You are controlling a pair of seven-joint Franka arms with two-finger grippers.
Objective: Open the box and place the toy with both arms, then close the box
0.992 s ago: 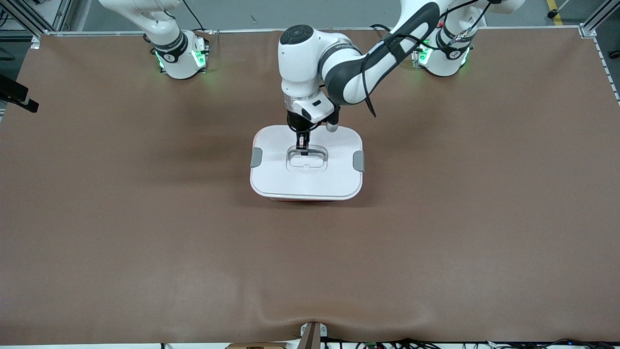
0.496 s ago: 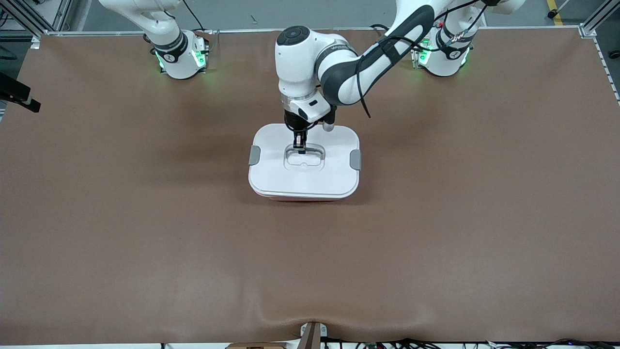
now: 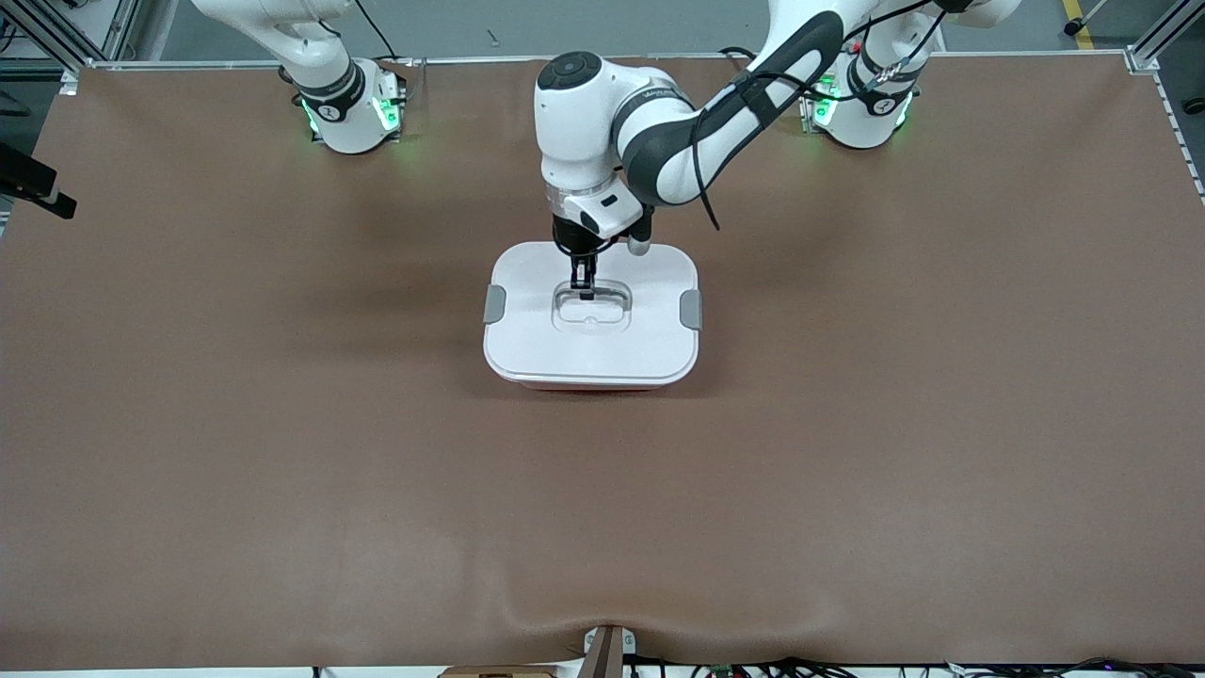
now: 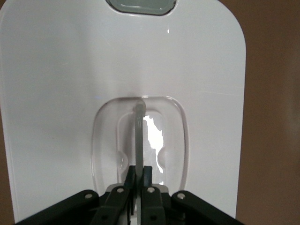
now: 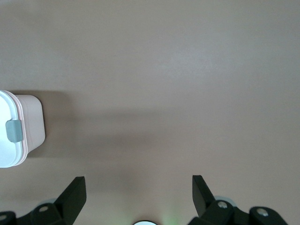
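Currently, on the brown surface (image 3: 282, 452):

- Box (image 3: 591, 315): pink tub under a white lid (image 4: 70, 70), set mid-surface, closer to the arm bases than to the front camera. Grey side clips (image 3: 495, 303) show at both ends. The lid sits flat and, by the look of it, is not yet fully on.
- Handle (image 4: 138, 136): clear, standing on edge in the lid's recess.
- Left end effector (image 3: 586, 287): down on the lid's middle, clenched on the handle, which the left wrist view shows pinched between the two fingers (image 4: 128, 180).
- Right end effector (image 5: 138, 190): released, fingers spread wide, hanging over bare surface toward the right arm's end; the right wrist view catches the box's end and one clip. This arm waits.
- Toy: not visible in any view; whether it is already inside the box cannot be told.
- Step in hand, as judged: putting the lid on. Press straight down, slowly, keeping the grip centred on the handle so the lid stays level.
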